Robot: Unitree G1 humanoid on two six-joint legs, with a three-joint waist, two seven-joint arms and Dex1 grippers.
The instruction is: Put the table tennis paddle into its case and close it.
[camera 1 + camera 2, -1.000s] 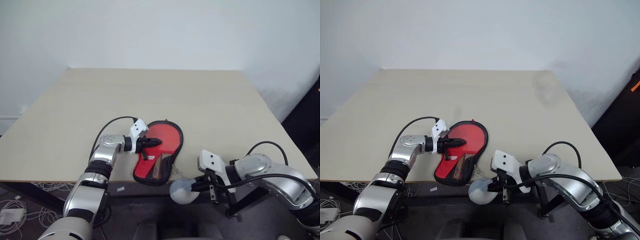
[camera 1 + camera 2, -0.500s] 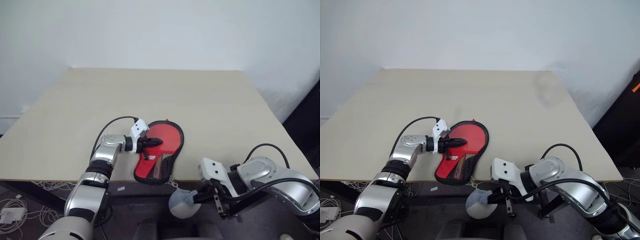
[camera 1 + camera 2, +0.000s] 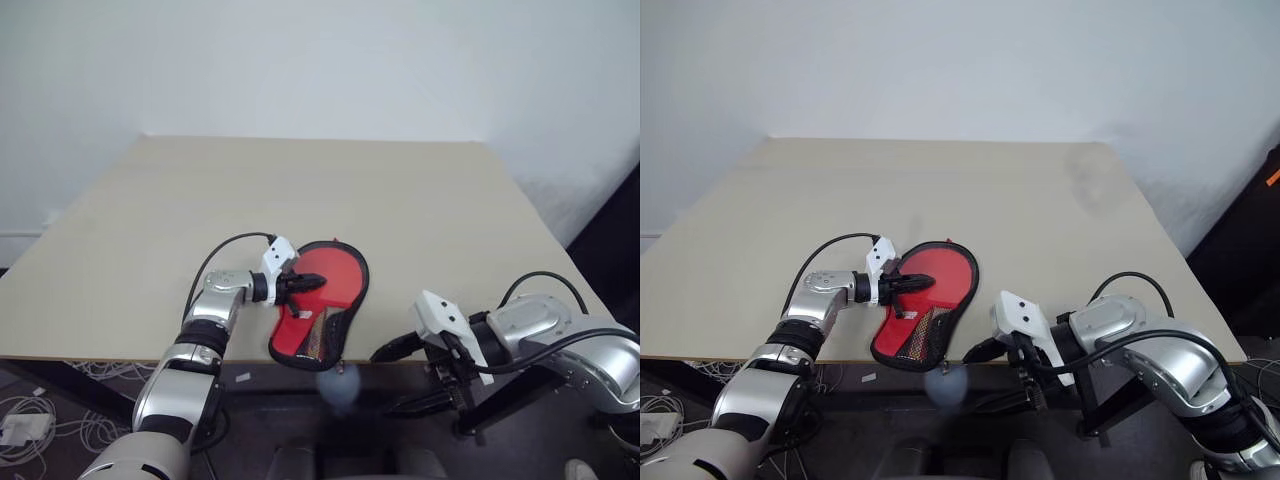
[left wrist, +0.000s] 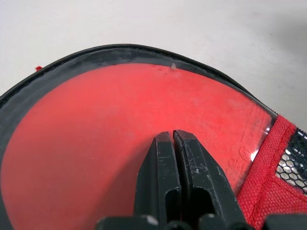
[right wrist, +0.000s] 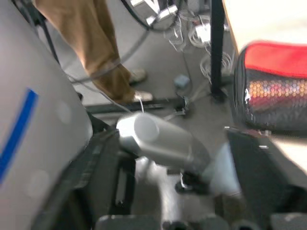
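The red case (image 3: 345,275) lies at the table's front edge, its black zipper rim around the round end and its narrow mesh-pocket end (image 5: 273,98) overhanging the edge. Inside the rim shows the smooth red face of the table tennis paddle (image 4: 96,139). My left gripper (image 3: 303,284) is shut, its fingertips resting on that red face. A grey-blue rounded tag (image 3: 338,386) hangs blurred just below the case's narrow end. To the right of it, below the table edge, my right gripper (image 3: 386,384) stands open and holds nothing.
The light wooden table (image 3: 300,190) stretches back to a white wall. Cables (image 3: 25,420) lie on the floor at the left. A person's legs in tan trousers (image 5: 81,43) stand on the floor clear of the table, beside black table legs (image 5: 217,43).
My right gripper has opened and let go of the grey-blue tag, then risen. The tag has swung left, under the case's narrow end. The left gripper has stayed put.
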